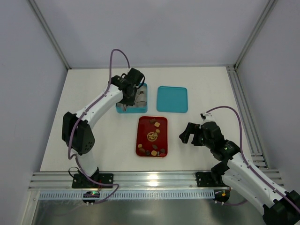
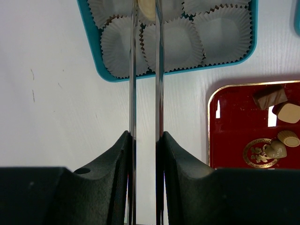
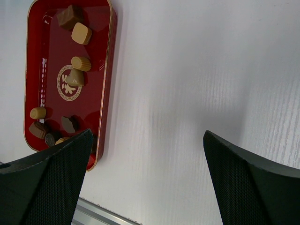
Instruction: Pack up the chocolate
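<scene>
Several small pieces of chocolate point(image 3: 81, 33), tan to dark brown, lie in the red tray point(image 1: 144, 137), also seen in the left wrist view point(image 2: 234, 122) and the right wrist view point(image 3: 51, 70). My left gripper point(image 1: 126, 97) point(image 2: 145, 136) is shut on thin metal tongs point(image 2: 132, 70). The tong tips pinch a cream chocolate point(image 2: 146, 8) over the teal box point(image 1: 131, 111) point(image 2: 101, 70), which is lined with pale paper cups point(image 2: 220, 33). My right gripper point(image 1: 190, 133) point(image 3: 147, 150) stands open and holds nothing, right of the tray above bare table.
A teal lid point(image 1: 172, 99) lies flat to the right of the box, behind the tray. An aluminium rail point(image 1: 150, 179) runs along the table's near edge, and another rail point(image 1: 241, 108) runs down its right side.
</scene>
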